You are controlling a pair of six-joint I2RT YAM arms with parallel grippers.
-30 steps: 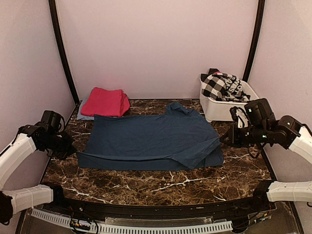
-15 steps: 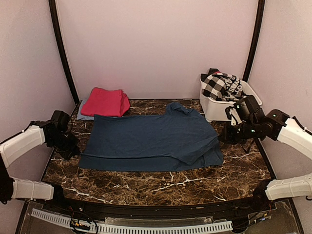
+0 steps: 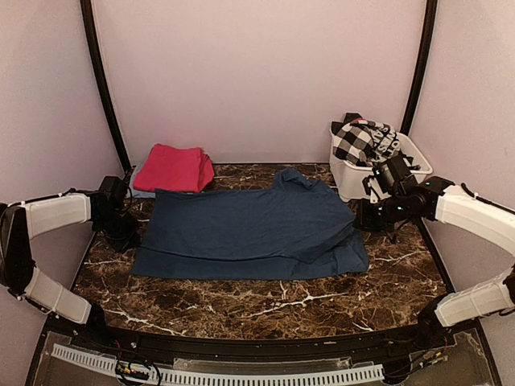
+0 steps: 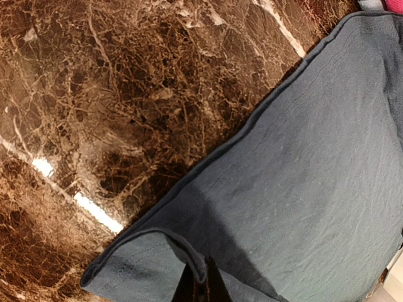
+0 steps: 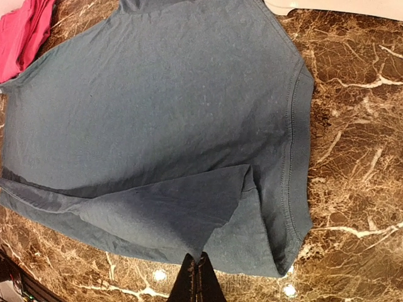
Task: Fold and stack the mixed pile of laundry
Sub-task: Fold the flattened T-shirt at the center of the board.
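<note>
Brown marbled surface (image 3: pixel 265 301) carrying the laundry. The navy-blue garment (image 3: pixel 249 229), the largest item, lies spread flat across the middle of the surface. Its near edge is doubled over in a long fold and its far right part is bunched into a small rumpled hump. Its cloth is finely creased, with a stitched hem along the right side. The white tub (image 3: pixel 364 183) stands at the far right corner, its lower wall partly hidden behind the right arm. The black-and-white checked garment (image 3: pixel 360 143) is heaped in it, spilling above the rim; what lies beneath it cannot be made out. The magenta-pink cloth (image 3: pixel 171 167) sits folded at the far left, covering most of the light-blue piece (image 3: pixel 138 190), of which only a thin margin shows. The left end effector (image 3: pixel 130 241) has its fingers pressed together on the raised hem at the garment's near left corner. The right end effector (image 3: pixel 360 223), fingers likewise together, appears to pinch the tip of the folded flap at the right edge. Both wrist views cut off all but the fingertips.
</note>
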